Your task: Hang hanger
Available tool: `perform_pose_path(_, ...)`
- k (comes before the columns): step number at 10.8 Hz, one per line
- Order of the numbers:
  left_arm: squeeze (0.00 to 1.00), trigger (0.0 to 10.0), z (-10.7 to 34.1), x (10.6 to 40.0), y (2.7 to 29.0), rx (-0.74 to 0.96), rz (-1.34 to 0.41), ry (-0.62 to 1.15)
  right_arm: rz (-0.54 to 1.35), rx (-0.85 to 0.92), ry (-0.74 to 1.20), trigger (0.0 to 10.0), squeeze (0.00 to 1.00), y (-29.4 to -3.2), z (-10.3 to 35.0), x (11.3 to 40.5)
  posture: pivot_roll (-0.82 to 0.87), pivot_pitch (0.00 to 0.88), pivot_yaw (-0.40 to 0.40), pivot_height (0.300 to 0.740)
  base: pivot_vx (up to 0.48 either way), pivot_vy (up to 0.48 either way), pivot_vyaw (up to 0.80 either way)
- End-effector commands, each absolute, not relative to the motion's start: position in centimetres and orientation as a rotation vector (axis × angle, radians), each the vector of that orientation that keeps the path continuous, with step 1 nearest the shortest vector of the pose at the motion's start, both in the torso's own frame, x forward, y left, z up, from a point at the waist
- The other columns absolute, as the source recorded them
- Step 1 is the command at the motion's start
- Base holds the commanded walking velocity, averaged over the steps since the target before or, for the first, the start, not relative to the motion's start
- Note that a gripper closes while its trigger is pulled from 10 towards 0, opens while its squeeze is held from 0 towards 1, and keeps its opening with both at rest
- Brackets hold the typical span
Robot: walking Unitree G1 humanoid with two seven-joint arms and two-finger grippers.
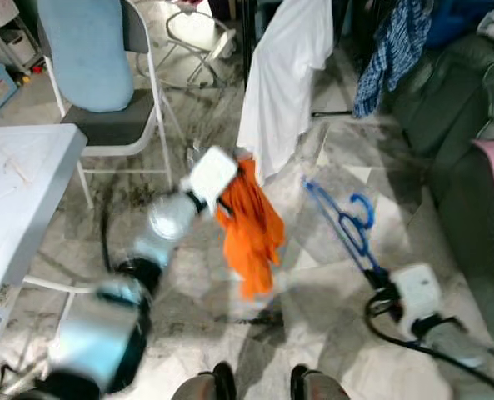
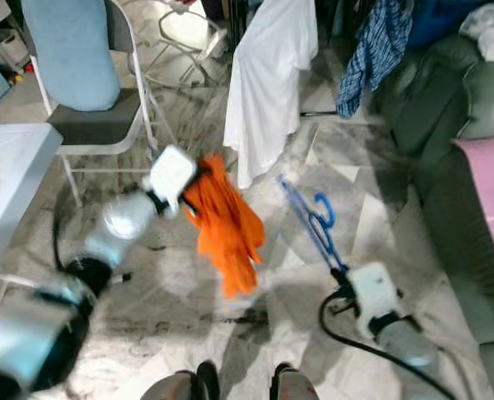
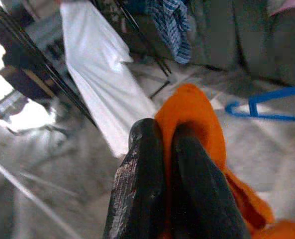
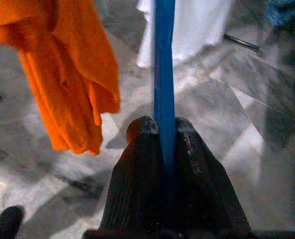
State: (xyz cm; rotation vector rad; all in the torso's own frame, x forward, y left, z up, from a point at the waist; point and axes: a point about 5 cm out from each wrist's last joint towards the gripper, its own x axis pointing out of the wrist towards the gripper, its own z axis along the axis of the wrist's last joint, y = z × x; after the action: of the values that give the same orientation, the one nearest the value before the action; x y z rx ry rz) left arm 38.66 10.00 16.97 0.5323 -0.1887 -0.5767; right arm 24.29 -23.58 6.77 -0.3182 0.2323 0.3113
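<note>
Right hand (image 4: 163,132): you had it clamped on the blue hanger (image 1: 346,225), which stuck out ahead over the floor | Left hand (image 3: 167,137): you had it pinched on the orange cloth (image 1: 251,229), just beside the hanger | White garment (image 1: 284,79): hung beyond both.

Floor (image 1: 188,325): pale marble tiles with dark veining. A folding chair (image 1: 117,125) stood on it at far left, beside a white table (image 1: 17,179). A dark sofa (image 1: 459,142) sat at right.
</note>
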Motion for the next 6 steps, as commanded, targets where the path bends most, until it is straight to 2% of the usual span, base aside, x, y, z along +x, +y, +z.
perform_pose_path(1, 0.0, 10.0, 17.1, 38.7, 10.0, 0.584, -0.59, -0.208, 0.359, -0.292, 0.233, 10.0, 0.0, -22.9, 6.8, 23.9, -0.2, 0.214, 0.131, 0.74, 0.0, 0.0, 0.0)
perform_pose_path(3, 0.0, 10.0, 16.5, 38.4, 9.6, 0.633, -0.614, -0.199, 0.572, -0.256, 0.272, 10.0, 0.0, -20.2, 6.2, 21.8, -0.21, 0.218, 0.143, 0.74, 0.0, 0.0, 0.0)
perform_pose_path(6, 0.0, 10.0, 15.1, 37.9, 9.6, 0.673, -0.66, -0.17, 0.629, -0.228, 0.245, 10.0, 0.0, -19.8, 7.5, 21.9, -0.22, 0.221, 0.139, 0.74, 0.0, 0.0, 0.0)
